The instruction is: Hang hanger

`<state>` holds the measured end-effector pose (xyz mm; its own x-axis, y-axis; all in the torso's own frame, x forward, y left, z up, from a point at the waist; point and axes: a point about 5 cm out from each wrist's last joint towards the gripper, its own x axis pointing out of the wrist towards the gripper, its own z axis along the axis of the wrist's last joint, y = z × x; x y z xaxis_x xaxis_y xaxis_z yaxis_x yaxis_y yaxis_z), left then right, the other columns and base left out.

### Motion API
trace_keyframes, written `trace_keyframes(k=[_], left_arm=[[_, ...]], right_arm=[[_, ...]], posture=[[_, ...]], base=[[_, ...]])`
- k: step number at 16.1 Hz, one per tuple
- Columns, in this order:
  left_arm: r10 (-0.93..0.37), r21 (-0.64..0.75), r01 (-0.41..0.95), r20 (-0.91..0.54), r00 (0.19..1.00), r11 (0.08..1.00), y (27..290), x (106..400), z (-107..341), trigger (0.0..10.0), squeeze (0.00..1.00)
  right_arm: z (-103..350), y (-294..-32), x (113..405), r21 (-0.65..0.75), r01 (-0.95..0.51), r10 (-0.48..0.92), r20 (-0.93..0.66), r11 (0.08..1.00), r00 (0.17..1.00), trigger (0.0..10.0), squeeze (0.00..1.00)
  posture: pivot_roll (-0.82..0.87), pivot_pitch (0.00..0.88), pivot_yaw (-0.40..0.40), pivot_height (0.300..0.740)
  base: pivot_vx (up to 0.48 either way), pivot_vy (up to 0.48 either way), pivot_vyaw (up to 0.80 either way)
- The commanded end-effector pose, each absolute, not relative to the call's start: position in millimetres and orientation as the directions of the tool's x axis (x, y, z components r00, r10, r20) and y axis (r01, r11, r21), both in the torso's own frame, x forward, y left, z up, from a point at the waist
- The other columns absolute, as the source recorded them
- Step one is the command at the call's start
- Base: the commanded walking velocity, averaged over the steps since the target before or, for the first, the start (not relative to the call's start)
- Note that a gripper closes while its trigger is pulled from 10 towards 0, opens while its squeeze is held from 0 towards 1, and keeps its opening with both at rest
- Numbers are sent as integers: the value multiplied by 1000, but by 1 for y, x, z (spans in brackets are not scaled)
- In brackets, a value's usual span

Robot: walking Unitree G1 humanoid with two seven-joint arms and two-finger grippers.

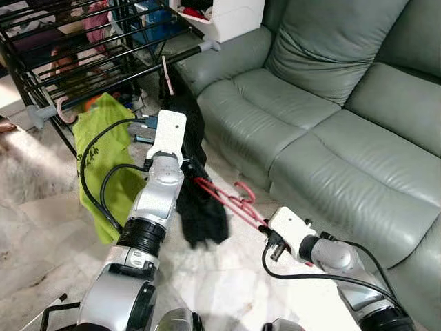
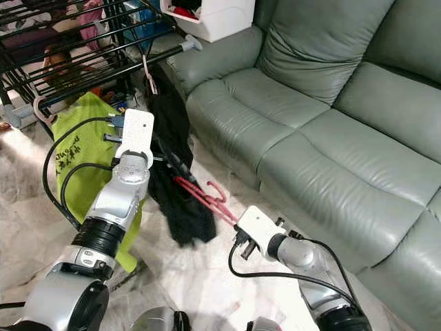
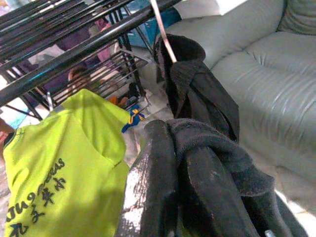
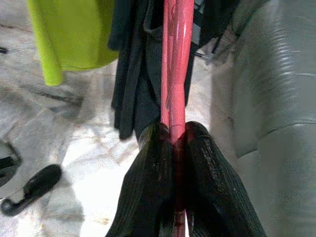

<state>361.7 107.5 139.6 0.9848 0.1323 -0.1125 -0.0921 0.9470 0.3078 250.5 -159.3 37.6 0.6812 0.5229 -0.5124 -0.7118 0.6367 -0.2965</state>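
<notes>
A red plastic hanger (image 1: 231,198) runs slantwise between my two grippers, low in front of the sofa. My right gripper (image 1: 262,225) is shut on its lower end; the right wrist view has both fingers (image 4: 148,187) clamped on the red bar (image 4: 174,59). At the upper end my left gripper (image 1: 166,128) is shut on black cloth; in the left wrist view that black garment (image 3: 207,143) wraps over the fingers (image 3: 153,192). Another black garment behind it hangs from the black drying rack (image 1: 103,76) by a pale hook (image 3: 163,34). Cloth hides the hanger's upper end.
A lime green T-shirt (image 1: 103,152) hangs on the rack to the left of the black garment. The grey-green leather sofa (image 1: 324,131) fills the right side, with a white box (image 1: 231,17) on its armrest. Pale marble floor (image 1: 227,283) lies below.
</notes>
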Motion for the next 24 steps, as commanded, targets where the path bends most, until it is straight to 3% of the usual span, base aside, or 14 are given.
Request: trace_keyframes(k=[1,4,6,7,11,14,17,19,21,24], left_arm=[[129,316,-103,-63,990,943,110,363,151,10000,0],[30,326,-9,-60,998,945,101,359,150,10000,0],[-193,268,201,-54,980,942,88,353,149,10000,0],[-376,171,379,-50,925,909,77,347,150,10000,0],[-677,127,670,24,735,732,42,315,164,10000,0],[-707,135,701,-8,707,700,50,311,157,10000,0],[-701,118,701,-53,712,703,63,309,146,10000,0],[-721,128,722,-66,690,680,60,306,143,10000,0],[-771,130,777,-103,628,616,46,295,128,10000,0],[-781,162,794,-152,606,586,45,288,114,10000,0]], right_arm=[[41,-160,256,-318,-688,511,-486,652,709,10000,0],[42,-165,261,-343,-646,475,-464,682,748,10000,0],[47,-170,269,-356,-598,438,-437,718,786,10000,0],[48,-172,272,-360,-574,421,-422,735,803,10000,0],[46,-179,282,-250,-477,362,-393,843,845,10000,0],[55,-202,297,-164,-261,199,-321,951,926,10000,0],[88,-226,316,-29,-34,30,-134,999,990,10000,0],[100,-231,325,63,24,-19,-82,998,996,10000,0],[126,-223,343,332,48,-47,-11,942,999,10000,0],[147,-212,351,469,-3,-29,62,883,998,10000,0]], posture=[[-6,0,99,740],[-6,0,99,740],[-7,0,99,740],[-7,0,99,740],[-1,0,93,740],[5,0,90,740],[9,0,83,740],[8,0,80,740],[6,0,74,740],[-1,0,70,740]], base=[[0,0,0],[0,0,0],[0,0,0],[0,0,0],[0,0,0],[0,0,0],[0,0,0],[0,0,0],[0,0,0],[0,0,0]])
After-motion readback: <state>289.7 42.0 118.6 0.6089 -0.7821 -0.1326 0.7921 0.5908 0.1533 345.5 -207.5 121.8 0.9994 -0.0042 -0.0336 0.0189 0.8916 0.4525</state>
